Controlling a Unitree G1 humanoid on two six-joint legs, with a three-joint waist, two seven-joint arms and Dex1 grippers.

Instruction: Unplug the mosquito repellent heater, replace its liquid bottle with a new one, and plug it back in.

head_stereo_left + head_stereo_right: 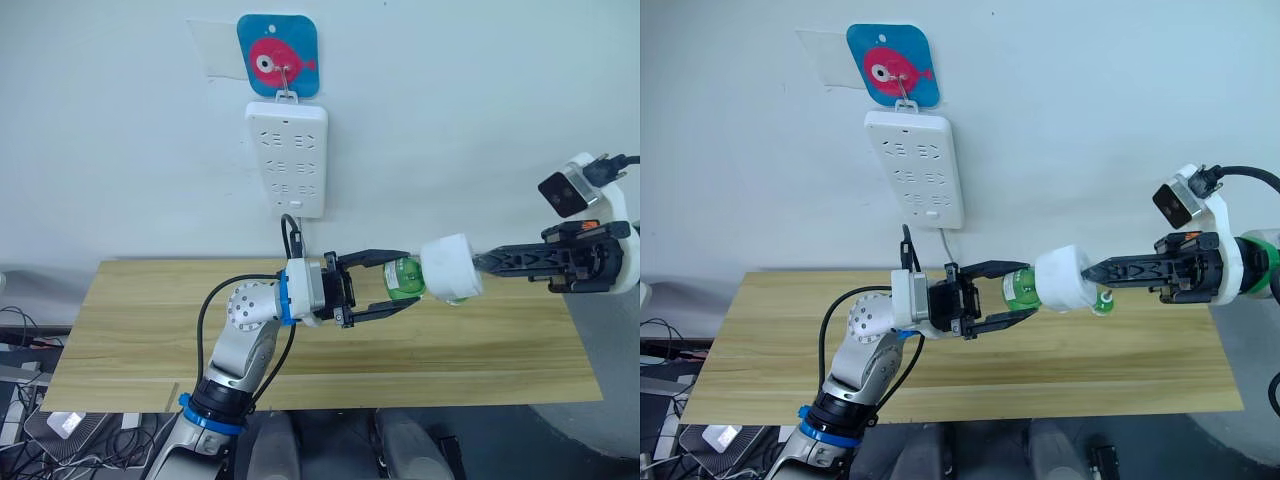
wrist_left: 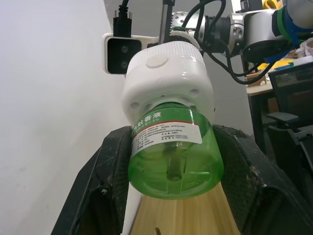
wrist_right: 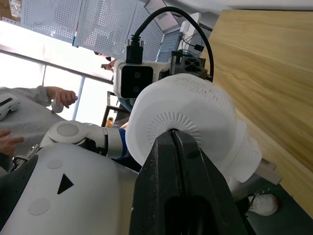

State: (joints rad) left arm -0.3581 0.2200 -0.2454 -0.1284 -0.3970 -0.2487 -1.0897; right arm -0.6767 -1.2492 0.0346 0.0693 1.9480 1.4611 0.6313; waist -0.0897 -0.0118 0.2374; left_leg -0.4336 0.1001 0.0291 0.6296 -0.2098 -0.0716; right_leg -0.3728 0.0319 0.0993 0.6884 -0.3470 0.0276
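The white mosquito repellent heater (image 1: 452, 267) hangs in the air above the wooden table (image 1: 140, 330), with a green liquid bottle (image 1: 404, 278) sticking out of it toward my left. My right gripper (image 1: 482, 265) is shut on the heater's back end, its fingers pressed together (image 3: 181, 161). From the other side, my left gripper (image 1: 412, 280) reaches in with one finger on each side of the bottle (image 2: 171, 152), closed against its green body. The bottle's white label (image 2: 166, 132) faces the left wrist camera.
A long white power strip (image 1: 287, 160) hangs on the wall above the table's far edge, under a blue hook plate with a pink fish (image 1: 278, 55). Its cord (image 1: 292, 232) drops behind my left wrist. In the right wrist view, a person's hands (image 3: 58, 95) show in the background.
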